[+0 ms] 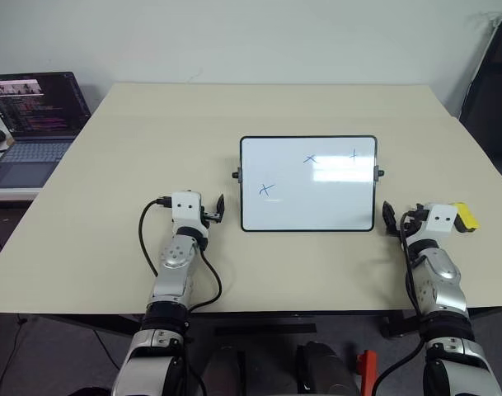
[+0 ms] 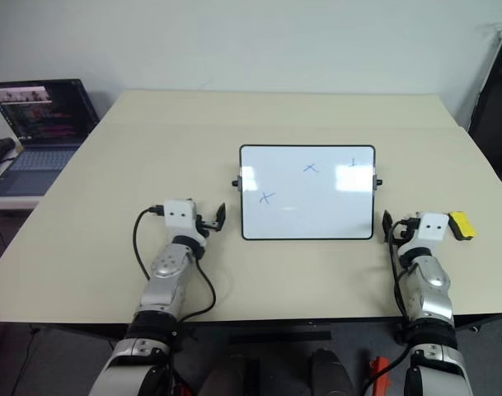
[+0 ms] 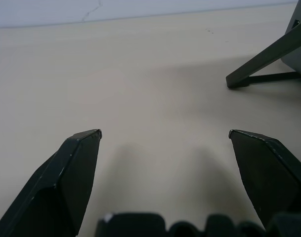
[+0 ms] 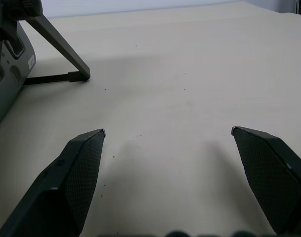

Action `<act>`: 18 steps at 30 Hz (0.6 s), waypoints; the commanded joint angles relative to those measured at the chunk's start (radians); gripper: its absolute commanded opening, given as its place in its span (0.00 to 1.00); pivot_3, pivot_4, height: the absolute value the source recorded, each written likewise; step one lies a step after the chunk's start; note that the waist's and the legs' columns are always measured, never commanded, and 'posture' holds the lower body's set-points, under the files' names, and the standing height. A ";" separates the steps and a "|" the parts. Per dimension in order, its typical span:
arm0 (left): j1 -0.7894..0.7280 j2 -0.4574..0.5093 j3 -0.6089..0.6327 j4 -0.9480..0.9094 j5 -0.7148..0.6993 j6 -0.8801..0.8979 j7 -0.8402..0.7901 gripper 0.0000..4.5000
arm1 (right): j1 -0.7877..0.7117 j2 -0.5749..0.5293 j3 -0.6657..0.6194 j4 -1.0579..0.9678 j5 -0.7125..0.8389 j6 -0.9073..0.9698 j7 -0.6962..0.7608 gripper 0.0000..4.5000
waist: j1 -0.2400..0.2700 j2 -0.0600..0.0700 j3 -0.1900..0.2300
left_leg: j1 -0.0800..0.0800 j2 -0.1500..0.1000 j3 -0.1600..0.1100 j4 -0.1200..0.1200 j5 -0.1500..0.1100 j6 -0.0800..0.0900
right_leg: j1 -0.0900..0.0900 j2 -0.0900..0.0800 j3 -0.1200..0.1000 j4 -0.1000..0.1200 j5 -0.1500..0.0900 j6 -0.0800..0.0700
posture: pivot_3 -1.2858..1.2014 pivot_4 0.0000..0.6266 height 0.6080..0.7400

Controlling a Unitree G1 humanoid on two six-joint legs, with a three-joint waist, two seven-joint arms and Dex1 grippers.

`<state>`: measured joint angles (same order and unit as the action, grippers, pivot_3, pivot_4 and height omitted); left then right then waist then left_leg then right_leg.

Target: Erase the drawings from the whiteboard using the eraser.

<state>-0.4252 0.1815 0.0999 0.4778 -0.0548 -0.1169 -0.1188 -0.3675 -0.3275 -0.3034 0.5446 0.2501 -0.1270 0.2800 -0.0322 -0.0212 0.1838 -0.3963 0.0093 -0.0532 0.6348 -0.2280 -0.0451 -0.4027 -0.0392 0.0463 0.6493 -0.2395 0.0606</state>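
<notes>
Standing propped near the middle of the beige table [image 1: 110, 165], the whiteboard [image 1: 308, 206] carries three blue drawings [image 1: 267, 190]. At its 8 o'clock the left gripper [image 3: 165, 136] has fingers spread wide, holding and touching nothing. At its 4 o'clock the right gripper [image 4: 167, 132] gapes equally empty, the yellow eraser [image 1: 466, 216] lying at that gripper's 3 o'clock

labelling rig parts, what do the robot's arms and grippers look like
Both arms are silver-grey metal segments with black joints, each with a boxy white wrist module bearing two small dark dots. Black cables loop beside each forearm. The left gripper and right gripper each have two black, wedge-shaped fingers.
</notes>
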 commanded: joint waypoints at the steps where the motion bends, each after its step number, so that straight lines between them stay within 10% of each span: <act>1: 0.001 0.031 0.020 -0.012 0.009 -0.004 0.010 1.00 | -0.014 0.001 0.010 0.005 -0.003 0.023 0.007 1.00 | -0.002 0.000 0.000 | 0.000 0.000 0.000 0.000 0.000 0.000 | 0.000 0.000 0.000 0.000 0.000 0.000 | 0.52 0.24 1.00; 10: 0.003 0.051 0.015 -0.003 -0.021 -0.032 -0.051 1.00 | -0.018 -0.009 0.010 -0.005 0.006 0.030 0.024 1.00 | -0.006 0.000 -0.001 | 0.001 0.001 0.000 0.000 0.000 0.000 | 0.001 0.001 0.001 0.000 0.001 -0.001 | 0.52 0.24 1.00; 18: 0.059 0.252 0.105 -0.300 -0.393 0.146 -0.523 1.00 | 0.034 -0.068 -0.029 -0.129 0.061 0.116 0.085 1.00 | -0.007 0.000 -0.001 | -0.001 0.002 0.000 0.000 0.000 0.000 | -0.002 0.001 0.000 0.000 0.001 -0.001 | 0.52 0.24 1.00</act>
<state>-0.3616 0.3847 0.1692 0.3017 -0.3487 -0.0472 -0.5257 -0.3339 -0.3638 -0.2957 0.4694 0.2895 -0.0286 0.3554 -0.0391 -0.0212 0.1827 -0.3981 0.0111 -0.0531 0.6342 -0.2279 -0.0450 -0.4048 -0.0378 0.0464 0.6494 -0.2390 0.0595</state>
